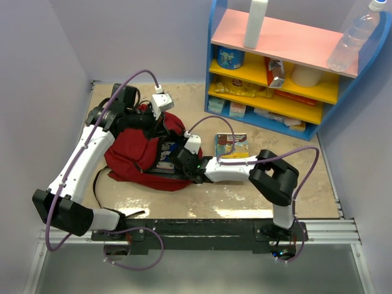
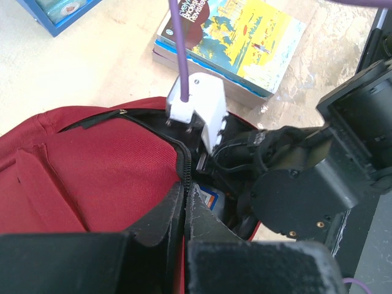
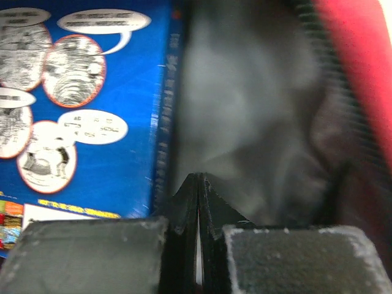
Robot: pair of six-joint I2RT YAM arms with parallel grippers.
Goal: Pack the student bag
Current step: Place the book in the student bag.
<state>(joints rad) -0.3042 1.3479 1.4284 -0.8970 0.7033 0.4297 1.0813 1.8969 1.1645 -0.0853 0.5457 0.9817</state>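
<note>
The dark red student bag [image 1: 131, 156] lies on the table at the left with its mouth towards the right. My left gripper [image 1: 162, 125] is shut on the zipper edge of the bag's opening [image 2: 182, 184] and holds it up. My right gripper [image 1: 176, 157] reaches into the opening and its fingertips [image 3: 197, 184] are shut, with nothing seen between them. Inside the bag a blue comic-style book [image 3: 92, 110] lies just left of the right fingers, against the dark grey lining [image 3: 245, 122]. Its corner shows in the left wrist view [image 2: 209, 199]. A second book with a yellow and blue cover [image 1: 231, 146] lies on the table beside the bag [image 2: 236, 43].
A blue shelf unit [image 1: 278, 67] with pink and yellow boards stands at the back right, holding bottles, a tin, snack packets and small boxes. Pale walls close in the table on the left, back and right. My right arm's elbow [image 1: 275, 174] rests near the front right.
</note>
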